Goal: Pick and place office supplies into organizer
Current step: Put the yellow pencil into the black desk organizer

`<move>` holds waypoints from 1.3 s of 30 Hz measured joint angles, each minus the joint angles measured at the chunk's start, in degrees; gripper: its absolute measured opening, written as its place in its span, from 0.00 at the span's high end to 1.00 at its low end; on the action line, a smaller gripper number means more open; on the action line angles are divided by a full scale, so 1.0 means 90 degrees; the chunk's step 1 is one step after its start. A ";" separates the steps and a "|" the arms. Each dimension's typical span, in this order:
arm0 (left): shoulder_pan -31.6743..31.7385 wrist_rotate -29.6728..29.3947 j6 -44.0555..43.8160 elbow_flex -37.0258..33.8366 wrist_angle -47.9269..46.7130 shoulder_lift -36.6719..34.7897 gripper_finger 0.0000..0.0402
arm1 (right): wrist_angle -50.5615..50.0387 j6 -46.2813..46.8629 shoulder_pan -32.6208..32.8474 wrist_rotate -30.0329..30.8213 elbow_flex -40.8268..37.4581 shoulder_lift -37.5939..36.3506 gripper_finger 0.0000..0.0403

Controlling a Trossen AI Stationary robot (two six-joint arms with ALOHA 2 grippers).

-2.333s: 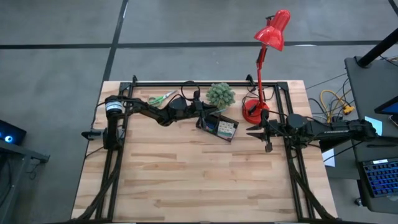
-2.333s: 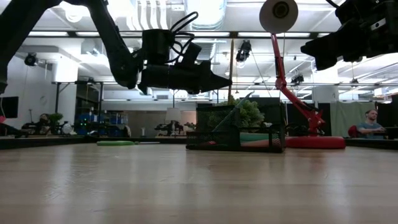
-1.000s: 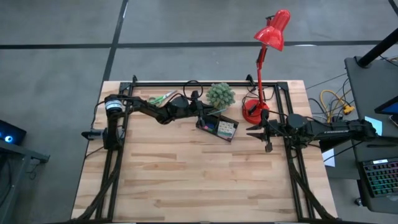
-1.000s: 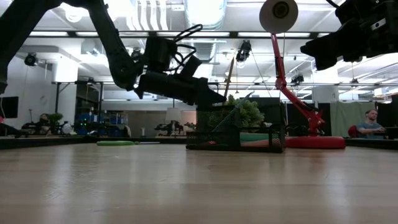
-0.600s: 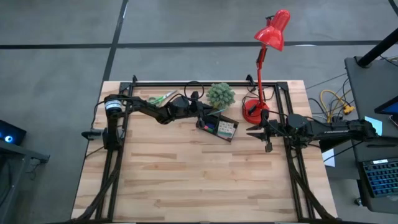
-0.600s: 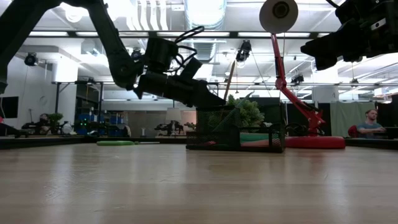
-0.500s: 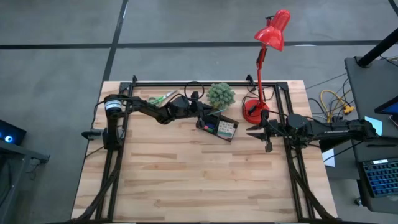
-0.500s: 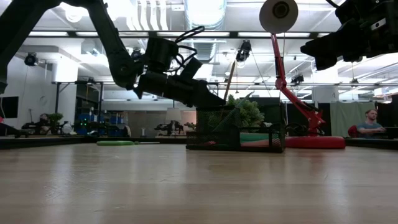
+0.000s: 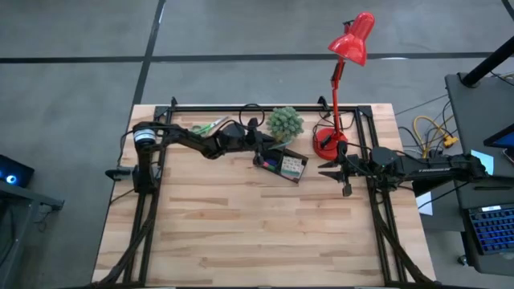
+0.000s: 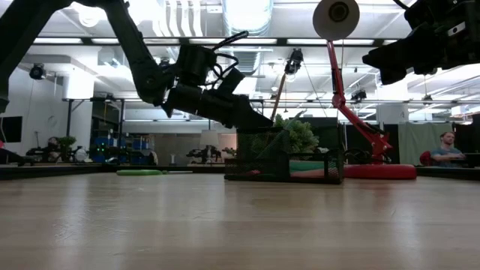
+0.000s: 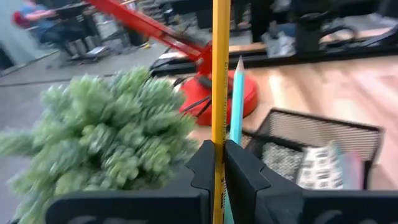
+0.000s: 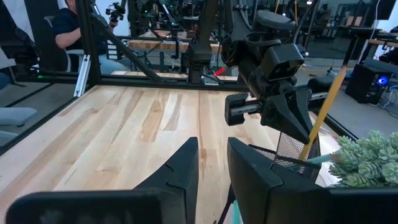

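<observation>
Yellow pencil (image 11: pixel 217 81) stands upright, clamped between your left gripper's (image 11: pixel 217 163) closed jaws, just over the black organizer (image 9: pixel 283 164) near the table's (image 9: pixel 241 233) back edge. Your right gripper (image 9: pixel 336 170) hovers by the right edge, jaws slightly apart, holding nothing.

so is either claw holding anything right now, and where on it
The left claw is shut on the yellow pencil, gripping its lower part above the organizer. The right claw holds nothing.
</observation>
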 joint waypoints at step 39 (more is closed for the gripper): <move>-0.0007 0.0825 0.0982 0.1288 -0.3164 -0.0245 0.98 | 0.0000 0.0000 -0.0001 0.0001 0.0000 0.0001 0.80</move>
